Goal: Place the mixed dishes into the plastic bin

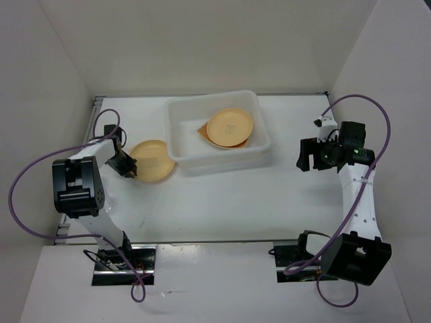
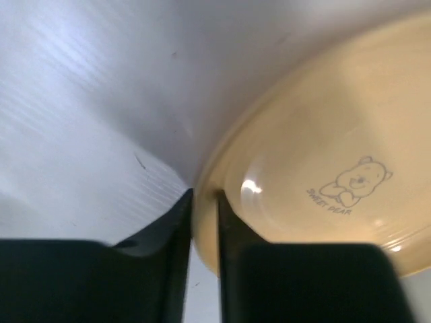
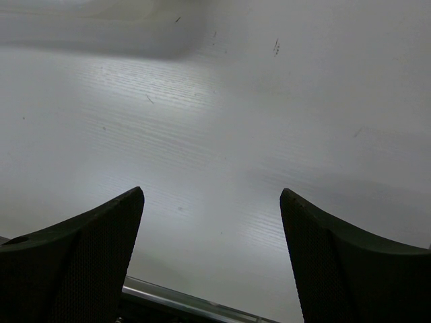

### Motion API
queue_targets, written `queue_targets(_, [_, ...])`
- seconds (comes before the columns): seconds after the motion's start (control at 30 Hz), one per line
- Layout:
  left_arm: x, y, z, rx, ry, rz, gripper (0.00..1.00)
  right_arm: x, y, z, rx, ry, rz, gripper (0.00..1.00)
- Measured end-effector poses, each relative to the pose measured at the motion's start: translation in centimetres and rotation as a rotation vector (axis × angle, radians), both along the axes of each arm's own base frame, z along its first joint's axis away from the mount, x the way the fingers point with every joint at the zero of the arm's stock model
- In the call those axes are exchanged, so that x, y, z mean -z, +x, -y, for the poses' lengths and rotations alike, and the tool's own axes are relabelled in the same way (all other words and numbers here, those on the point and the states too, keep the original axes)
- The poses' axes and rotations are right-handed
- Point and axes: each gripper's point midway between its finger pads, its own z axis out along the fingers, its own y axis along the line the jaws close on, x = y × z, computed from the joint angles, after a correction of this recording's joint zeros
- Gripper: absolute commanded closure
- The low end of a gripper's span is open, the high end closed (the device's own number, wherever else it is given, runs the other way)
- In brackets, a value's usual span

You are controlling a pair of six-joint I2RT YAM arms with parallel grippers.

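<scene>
Left gripper (image 2: pixel 204 196) clamping plate (image 2: pixel 316 134) rim (beside bin (image 1: pixel 176 138)), right gripper (image 3: pixel 212 192) spread.

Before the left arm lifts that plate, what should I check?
1. Grip: left gripper shut on the rim of the loose plate, a finger each side: ok.
2. Bite depth: only the rim's edge sits between the fingers: ok.
3. Path: loose plate lies close beside the left wall of the bin; straight slide: not ok.
4. Room in bin: round plate on a triangular plate, space left: ok.
5. Right gripper open over bare table, right of the bin: ok.
</scene>
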Motion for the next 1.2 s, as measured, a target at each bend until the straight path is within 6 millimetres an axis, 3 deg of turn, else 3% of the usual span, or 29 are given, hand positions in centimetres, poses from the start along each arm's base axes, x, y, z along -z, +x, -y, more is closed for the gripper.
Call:
queue_targets(0.03, [-0.2,0.4,0.0,-0.003,-0.008,0.016,1.0,0.0,0.0,0.0,0.0,0.0,0.0,0.13])
queue_targets(0.27, [-1.6,2.3,0.0,0.0,-0.024,0.062,1.0,0.0,0.0,0.1,0.005,0.0,0.0,0.13])
queue_targets(0.4, [-4.2,3.0,-0.8,-0.041,0.022,0.078,1.0,0.0,0.0,0.1,0.005,0.0,0.0,0.13])
queue_targets(0.5, [-8.7,4.0,-2.6,-0.101,0.109,0.152,1.0,0.0,0.0,0.1,0.005,0.0,0.0,0.13])
queue_targets(0.67, [-18.3,6.1,-5.4,-0.217,0.211,0.356,1.0,0.0,0.0,0.1,0.005,0.0,0.0,0.13])
queue_targets(0.77, [-22.1,6.9,-5.7,-0.255,0.215,0.452,1.0,0.0,0.0,0.1,0.005,0.0,0.0,0.13])
queue_targets(0.83, [-23.4,7.9,-4.5,-0.232,0.158,0.513,1.0,0.0,0.0,0.1,0.005,0.0,0.0,0.13])
queue_targets(0.93, [-25.0,10.3,-0.2,-0.117,0.026,0.618,1.0,0.0,0.0,0.1,0.005,0.0,0.0,0.13])
queue_targets(1.1, [-26.9,14.8,11.2,0.187,-0.157,0.702,1.0,-0.1,0.0,0.1,0.005,-0.001,0.003,0.13])
queue_targets(1.2, [-26.6,16.5,17.6,0.342,-0.215,0.719,1.0,-0.2,0.0,0.1,0.005,-0.002,0.007,0.13])
